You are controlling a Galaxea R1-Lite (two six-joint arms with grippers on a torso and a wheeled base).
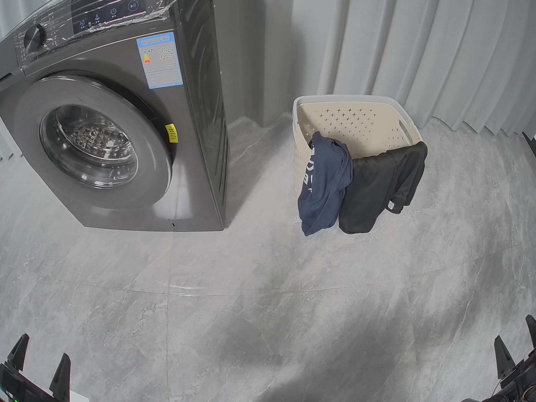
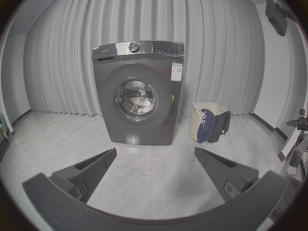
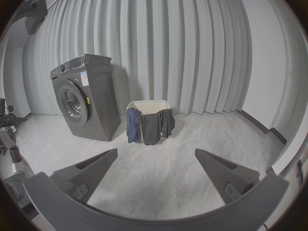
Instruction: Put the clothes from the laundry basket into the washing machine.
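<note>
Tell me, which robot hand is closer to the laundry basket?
Right. The right gripper hangs in front of the laundry basket, a little to its right. The left gripper hangs farther off, in front of the washing machine.

Clothes (image 2: 213, 125) hang over basket (image 2: 194, 121) beside washing machine (image 2: 138, 125).

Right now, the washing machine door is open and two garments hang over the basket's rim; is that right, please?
No: the washing machine door is shut, as the head view shows. The navy garment and the black garment do hang over the rim of the basket.
</note>
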